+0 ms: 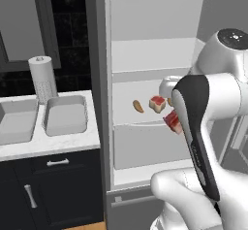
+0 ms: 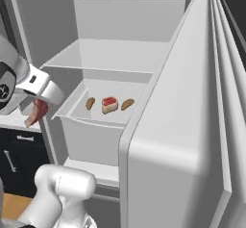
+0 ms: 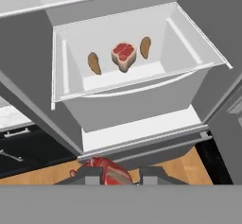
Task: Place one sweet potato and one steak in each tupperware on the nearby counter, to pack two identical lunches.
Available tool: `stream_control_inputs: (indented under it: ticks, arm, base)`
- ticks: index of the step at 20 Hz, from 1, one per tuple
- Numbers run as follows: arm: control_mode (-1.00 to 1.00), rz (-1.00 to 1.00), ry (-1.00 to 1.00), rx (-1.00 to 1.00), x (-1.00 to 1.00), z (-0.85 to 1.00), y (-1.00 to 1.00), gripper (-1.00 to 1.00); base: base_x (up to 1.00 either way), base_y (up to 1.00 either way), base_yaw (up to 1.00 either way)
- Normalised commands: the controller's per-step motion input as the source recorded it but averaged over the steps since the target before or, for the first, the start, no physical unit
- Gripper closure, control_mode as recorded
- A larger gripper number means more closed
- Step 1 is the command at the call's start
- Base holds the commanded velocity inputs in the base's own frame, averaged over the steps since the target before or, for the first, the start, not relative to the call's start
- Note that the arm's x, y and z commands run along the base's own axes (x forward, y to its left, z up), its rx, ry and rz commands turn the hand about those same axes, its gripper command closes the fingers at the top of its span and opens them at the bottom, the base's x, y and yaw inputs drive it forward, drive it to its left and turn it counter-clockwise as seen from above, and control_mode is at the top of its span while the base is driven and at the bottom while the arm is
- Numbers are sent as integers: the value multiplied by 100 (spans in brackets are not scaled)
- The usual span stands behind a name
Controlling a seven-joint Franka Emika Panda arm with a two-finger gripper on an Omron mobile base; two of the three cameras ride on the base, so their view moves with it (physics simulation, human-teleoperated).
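Note:
My gripper (image 3: 118, 176) is shut on a red steak (image 3: 106, 168), held in the air in front of the open fridge. The same steak (image 1: 171, 121) shows beside my forearm, and it hangs below my hand as steak (image 2: 38, 112) in the right base view. On the fridge shelf above the drawer lie a second steak (image 3: 124, 56) and two sweet potatoes, one (image 3: 94, 63) left of it and one (image 3: 145, 47) right of it. Two light-grey tupperware tubs (image 1: 65, 113) (image 1: 17, 121) stand side by side on the white counter (image 1: 53, 144), left of the fridge.
A paper towel roll (image 1: 42, 77) stands behind the tubs. The fridge door (image 2: 192, 140) is swung wide open on the right. Black cabinet fronts with silver handles (image 1: 58, 162) sit under the counter. Wooden floor (image 3: 198, 168) lies below the fridge.

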Motion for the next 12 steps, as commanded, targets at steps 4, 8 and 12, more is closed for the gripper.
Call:
stream_control_inputs:
  ticks: [4,8,12]
  arm:
    - [-100,0,0,0,-41,0,36,100]
    - [-100,0,0,0,-45,0,41,100]
    - [100,0,0,0,-27,0,18,100]
  base:
    - [0,0,0]
    - [0,0,0]
    - [-29,15,0]
